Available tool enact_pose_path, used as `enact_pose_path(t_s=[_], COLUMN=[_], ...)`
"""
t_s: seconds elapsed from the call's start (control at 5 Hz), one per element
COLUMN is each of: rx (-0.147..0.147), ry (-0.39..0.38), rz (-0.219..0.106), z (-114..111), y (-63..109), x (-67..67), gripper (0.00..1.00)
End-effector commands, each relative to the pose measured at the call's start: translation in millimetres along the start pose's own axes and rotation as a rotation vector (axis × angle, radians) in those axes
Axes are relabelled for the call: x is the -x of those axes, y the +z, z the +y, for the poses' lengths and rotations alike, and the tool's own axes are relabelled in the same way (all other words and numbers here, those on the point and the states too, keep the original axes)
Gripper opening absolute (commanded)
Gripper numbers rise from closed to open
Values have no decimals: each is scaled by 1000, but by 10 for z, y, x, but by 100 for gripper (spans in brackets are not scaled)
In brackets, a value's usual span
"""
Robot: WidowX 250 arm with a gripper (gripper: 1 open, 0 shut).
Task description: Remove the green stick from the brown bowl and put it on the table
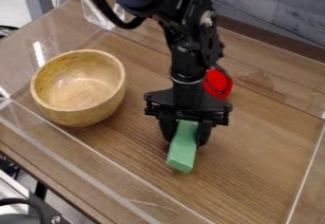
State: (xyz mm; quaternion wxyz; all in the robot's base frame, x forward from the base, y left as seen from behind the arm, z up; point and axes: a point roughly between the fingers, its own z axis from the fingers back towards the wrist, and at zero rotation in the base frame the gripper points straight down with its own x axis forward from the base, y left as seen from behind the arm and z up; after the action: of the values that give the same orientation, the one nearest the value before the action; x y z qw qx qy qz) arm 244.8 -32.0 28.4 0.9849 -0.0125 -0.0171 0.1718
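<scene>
Jaws of your black gripper (187, 128) clamp the flat green rectangular stick (184, 148), far end on the brown wood-grain table (114, 157); release without dragging it.

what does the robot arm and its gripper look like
The arm is all black, built of chunky rounded segments, with a thin black cable looping near its upper part. The gripper is black too, a wide crossbar carrying two short fingers. No markings can be made out.

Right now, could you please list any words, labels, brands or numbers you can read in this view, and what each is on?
None: no readable text on the brown bowl, the green stick, the red toy, the arm or the table.
</scene>
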Motion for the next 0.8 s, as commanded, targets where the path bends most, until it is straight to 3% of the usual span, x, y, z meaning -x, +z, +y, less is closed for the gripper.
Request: enact_pose_path(t_s=[0.0, 0.2, 0.6], rx=[18, 13, 4], ry=[33, 68, 144], rz=[-54, -56, -59], z=[-63, -77, 108], y=[35, 2, 24], x=[-168, -218, -273], gripper=[0, 0, 0])
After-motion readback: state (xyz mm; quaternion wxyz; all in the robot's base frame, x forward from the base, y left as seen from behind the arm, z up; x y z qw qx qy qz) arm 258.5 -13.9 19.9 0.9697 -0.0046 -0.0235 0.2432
